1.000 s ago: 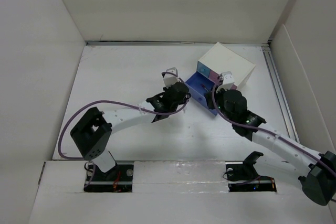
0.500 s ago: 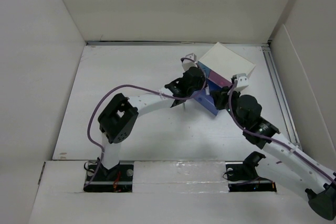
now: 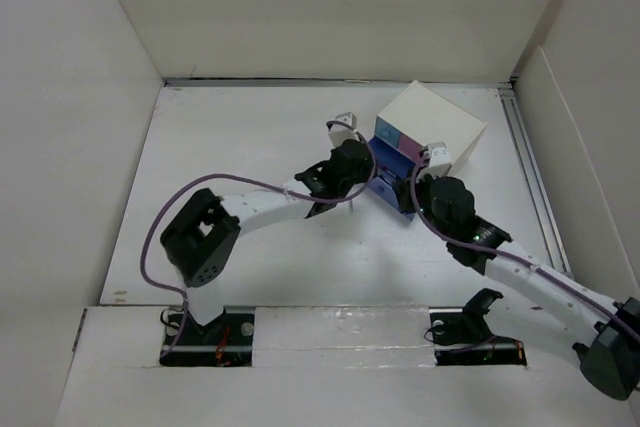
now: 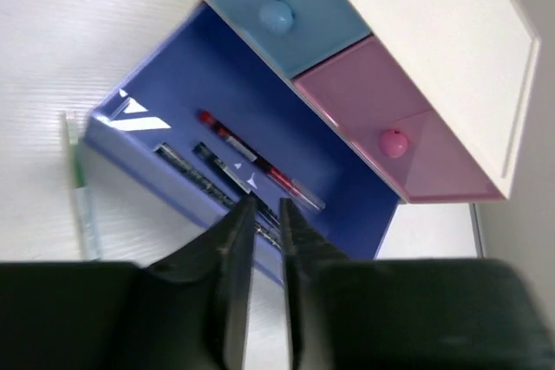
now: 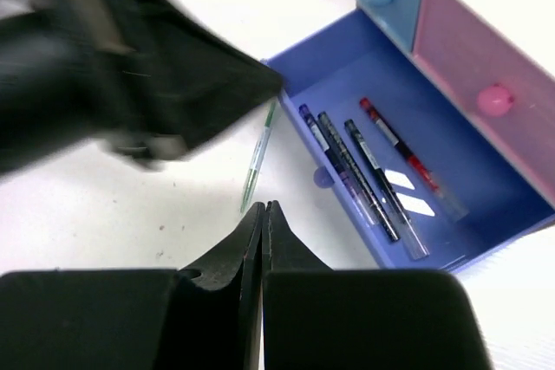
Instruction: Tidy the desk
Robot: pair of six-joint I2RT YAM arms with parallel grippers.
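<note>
The desk [image 3: 230, 147] is a white tabletop walled by white panels. A small white drawer box [image 3: 440, 119] stands at its back right, with its blue drawer [image 3: 388, 187] pulled out and several pens [image 5: 364, 166] lying in it. A green pen [image 5: 258, 158] lies on the desk just outside the drawer's left end, and it also shows in the left wrist view [image 4: 78, 192]. My left gripper [image 4: 264, 210] hovers at the drawer's front edge with only a narrow gap between its jaws, and it is empty. My right gripper [image 5: 263, 207] is shut and empty, near the green pen.
The box's light blue drawer [image 4: 277, 19] and pink drawer [image 4: 395, 140] are closed. Both arms crowd the drawer front in the top view, the left gripper [image 3: 362, 172] beside the right gripper [image 3: 415, 187]. A metal rail [image 3: 530, 177] runs along the right wall.
My left arm swung right to the box, then drew back a little to the left. My right gripper shifted right, then returned toward the drawer front.
</note>
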